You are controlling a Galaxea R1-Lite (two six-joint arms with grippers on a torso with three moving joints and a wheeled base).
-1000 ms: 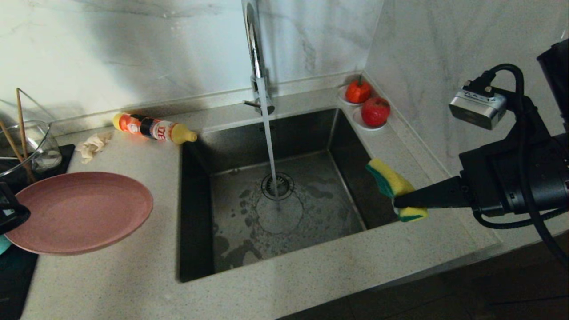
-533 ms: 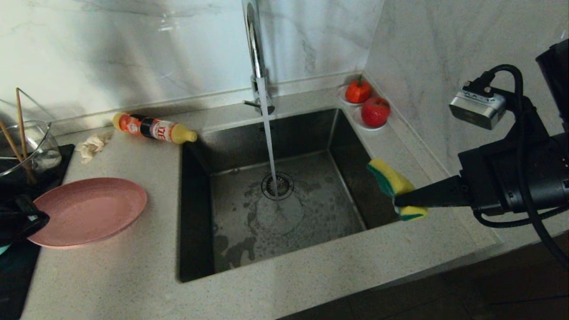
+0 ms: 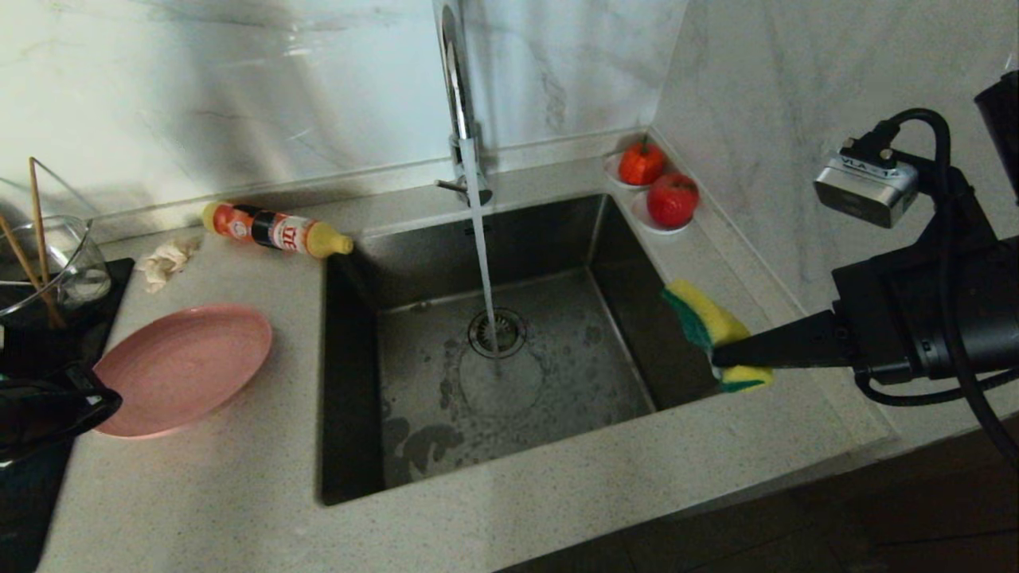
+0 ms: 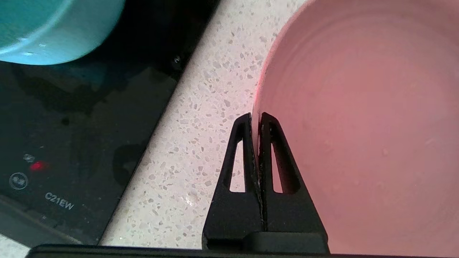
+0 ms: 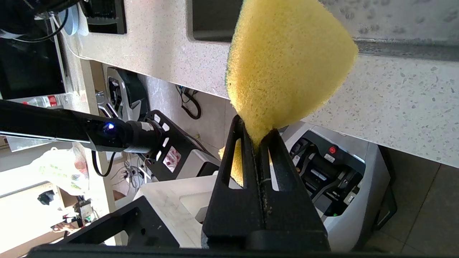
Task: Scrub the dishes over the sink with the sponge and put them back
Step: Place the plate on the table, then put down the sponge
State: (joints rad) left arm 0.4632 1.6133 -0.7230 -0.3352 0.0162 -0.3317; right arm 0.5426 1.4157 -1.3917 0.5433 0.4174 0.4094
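The left gripper (image 4: 255, 120) is clenching the rim of the pink plate (image 3: 185, 368), its fingers (image 4: 244, 150) pinched on either side of the edge. Over the last second the plate has come down from a raised, tilted carry and is now lying low at the counter's (image 3: 239, 493) left end, just beside the black cooktop (image 4: 53, 143) and well apart from the sink (image 3: 493, 350). Whether it is fully resting on the counter cannot be told from here. The teal bowl (image 4: 53, 28) is sitting on the cooktop close by.

The right gripper (image 3: 720, 360) is holding station at the sink's right edge, fingers squeezed hard on the sponge (image 3: 711, 328), which is bulging yellow above the pinch. It has barely shifted. Water is running from the tap (image 3: 458, 95) onto the drain.

This looks like the plate being put back. If so, the next call is to let go of its rim and reach for the bowl, with the sponge waiting ready.
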